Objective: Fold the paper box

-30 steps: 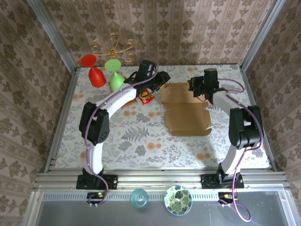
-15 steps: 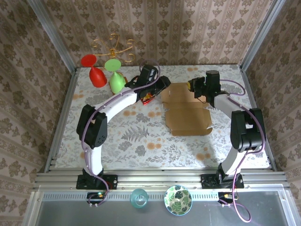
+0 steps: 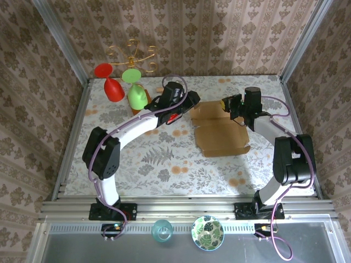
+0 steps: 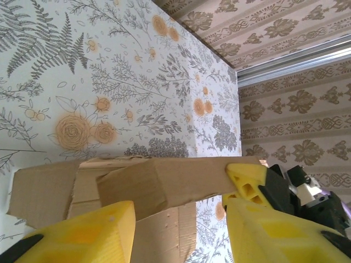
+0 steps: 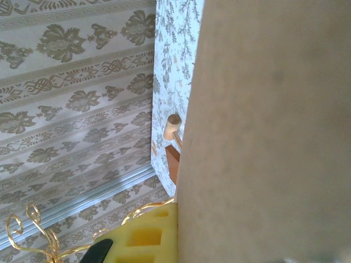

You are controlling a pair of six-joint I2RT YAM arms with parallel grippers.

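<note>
Since a second ago both arms have drawn back a little, the far flap has risen slightly, and the paper box has slid a little to the right on the tabletop.

From my seat, reading left to right: damask wallpaper closes the cell on three sides, and metal rails frame the tabletop, which is covered in a pale cloth printed with ferns and orange flowers. At the far left a red glass and a green glass stand upside down below a gold wire stand.

My left tool sits at the box's far-left corner. Its yellow fingers are spread wide on either side of the raised flap, not closed on it. A red-yellow packet peeks out just under that arm.

The box lies right of centre, its near panel flat on the cloth and its far flap lifted.

My right tool is clamped on the flap's right end. On its wrist camera one yellow finger lies flat against the cardboard, and the other is hidden behind it.

On the grey ledge in front of the arm bases stand a teal cup and, to its right, a leaf-patterned bowl.
</note>
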